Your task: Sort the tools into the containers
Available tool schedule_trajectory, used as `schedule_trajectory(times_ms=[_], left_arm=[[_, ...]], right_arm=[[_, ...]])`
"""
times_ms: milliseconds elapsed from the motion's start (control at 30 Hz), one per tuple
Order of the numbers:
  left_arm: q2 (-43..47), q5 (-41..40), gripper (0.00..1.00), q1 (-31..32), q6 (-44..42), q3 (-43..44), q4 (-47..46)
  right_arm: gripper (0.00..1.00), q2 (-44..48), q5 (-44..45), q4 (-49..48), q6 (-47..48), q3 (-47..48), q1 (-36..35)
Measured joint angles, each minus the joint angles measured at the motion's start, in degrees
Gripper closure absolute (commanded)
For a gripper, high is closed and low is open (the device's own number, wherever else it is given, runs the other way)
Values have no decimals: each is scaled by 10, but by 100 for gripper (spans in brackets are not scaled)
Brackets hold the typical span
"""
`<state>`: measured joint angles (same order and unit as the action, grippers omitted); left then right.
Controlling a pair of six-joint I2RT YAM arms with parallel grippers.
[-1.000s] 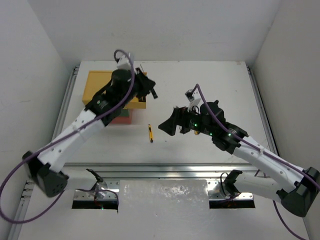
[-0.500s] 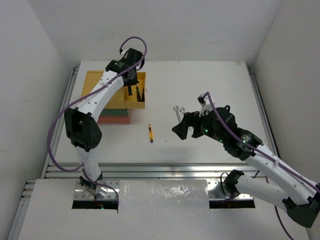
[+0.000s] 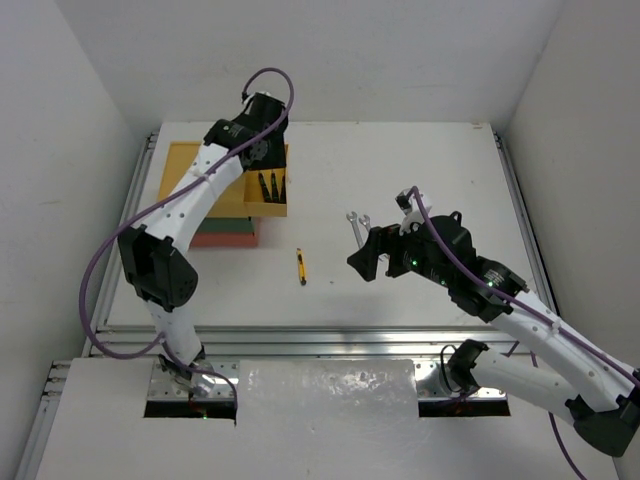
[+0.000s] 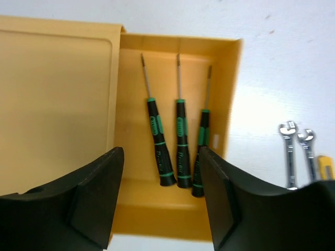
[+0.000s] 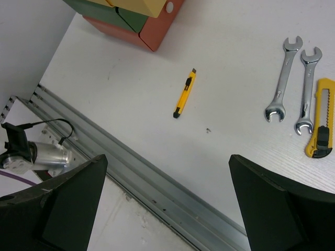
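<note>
The yellow top drawer (image 3: 268,208) of the stacked containers (image 3: 228,232) is pulled out. It holds three thin black-handled screwdrivers (image 4: 178,144). My left gripper (image 3: 262,172) hovers over them, open and empty (image 4: 160,172). A yellow-and-black slim utility knife (image 3: 301,266) lies on the table, also in the right wrist view (image 5: 184,94). Two silver wrenches (image 5: 293,86) and the stubby utility knife (image 5: 322,119) lie side by side to the right. My right gripper (image 3: 362,258) is open and empty (image 5: 167,167), held above the table near the wrenches (image 3: 356,219).
The green (image 5: 131,18) and red-orange (image 5: 157,29) drawers are shut under the yellow one. A metal rail (image 3: 320,335) runs along the table's near edge. White walls close in the table at the back and on both sides.
My left arm has swung round and its gripper now sits over the open yellow drawer. My right gripper has drawn back to the right, uncovering the wrenches.
</note>
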<state>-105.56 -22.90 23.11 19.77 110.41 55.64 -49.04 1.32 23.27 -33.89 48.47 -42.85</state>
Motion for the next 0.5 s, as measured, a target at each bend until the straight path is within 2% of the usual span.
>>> schedule_trajectory(times_ms=[67,100,133,167,267,367,500], left_arm=[[14,1,49,10,-1,13,0],[22,2,63,22,-1,21,-3],[30,4,69,33,1,26,-7],[38,9,84,47,-2,29,-14],[56,29,97,89,-5,30,-33],[43,47,100,116,-4,32,-40],[-26,39,100,116,-2,48,-33]], right_arm=[[1,0,0,0,1,0,0],[1,-1,0,0,1,0,0],[1,-1,0,0,2,0,0],[1,-2,0,-1,2,0,0],[1,-4,0,-1,2,0,0],[1,-7,0,-3,1,0,0],[1,-7,1,-5,2,-3,0]])
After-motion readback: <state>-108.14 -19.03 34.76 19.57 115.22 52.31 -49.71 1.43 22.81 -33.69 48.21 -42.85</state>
